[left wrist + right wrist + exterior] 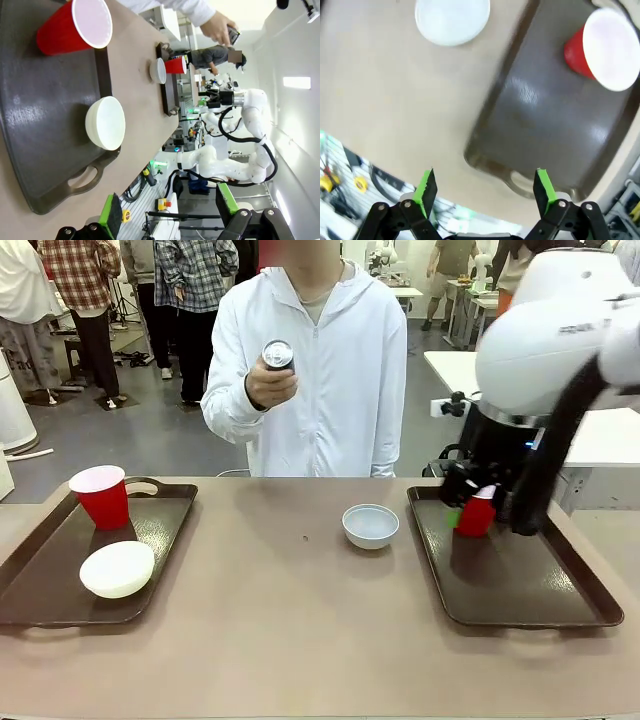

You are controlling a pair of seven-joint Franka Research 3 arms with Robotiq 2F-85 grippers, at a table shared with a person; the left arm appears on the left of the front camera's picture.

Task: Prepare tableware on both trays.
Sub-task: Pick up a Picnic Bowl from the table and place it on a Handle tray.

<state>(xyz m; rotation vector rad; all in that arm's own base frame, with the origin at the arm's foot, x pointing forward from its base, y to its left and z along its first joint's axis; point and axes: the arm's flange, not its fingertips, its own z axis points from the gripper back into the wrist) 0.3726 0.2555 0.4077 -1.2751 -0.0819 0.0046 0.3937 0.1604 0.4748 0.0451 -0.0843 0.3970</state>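
On the left tray point(40, 570) a red cup point(101, 497) stands upright at the far end, with the white bowl point(117, 569) nearer the robot, the two a little apart. The left hand point(169, 205) hangs off the near end of that tray, fingers spread open and grasping nothing. The pale grey-blue bowl point(370, 525) sits on the bare surface point(290, 620) between the trays, close to the right tray point(520, 580) but not on it. A second red cup point(477, 512) stands upright in the far left corner of the right tray. The right hand point(485, 182) is above this tray, its green-padded fingers point(426, 186) wide apart and empty, clear of the cup. Across the surface, the person's hand point(268, 385) holds a small dark drink can point(278, 355) at chest height
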